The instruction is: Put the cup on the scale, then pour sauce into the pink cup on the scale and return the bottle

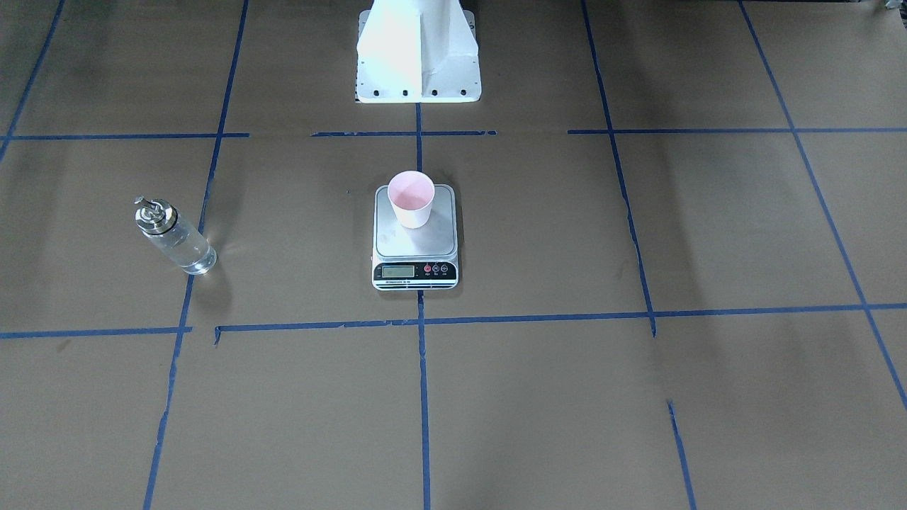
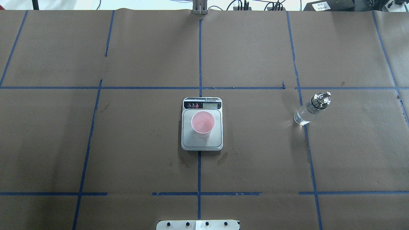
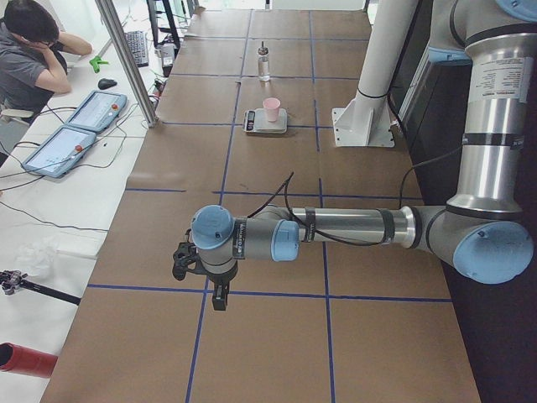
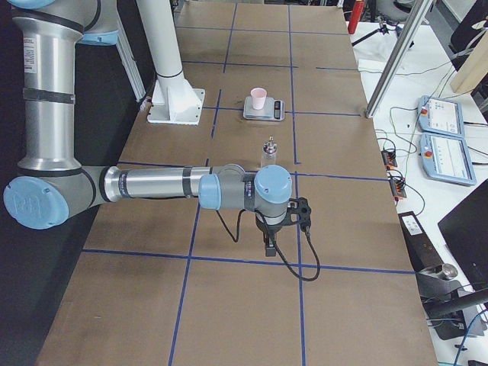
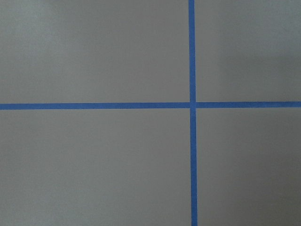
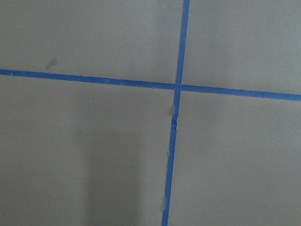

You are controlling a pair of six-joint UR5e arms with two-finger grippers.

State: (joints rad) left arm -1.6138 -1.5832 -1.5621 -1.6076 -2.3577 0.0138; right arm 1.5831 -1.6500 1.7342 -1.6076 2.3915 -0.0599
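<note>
The cup (image 2: 203,123) stood upright on the steel platform of the scale (image 2: 202,143) at the middle of the table (image 2: 134,143). The bottle (image 2: 311,108), with clear sauce (image 2: 303,117) showing through its glass, stood upright on a blue tape line (image 2: 309,153) well apart from the scale, on the robot's right. The left gripper (image 3: 220,296) and the right gripper (image 4: 270,246) hung far from these things, each pointing down at the table's ends. They showed only in the side views, so whether their jaws stood wide or narrow could not be told.
</note>
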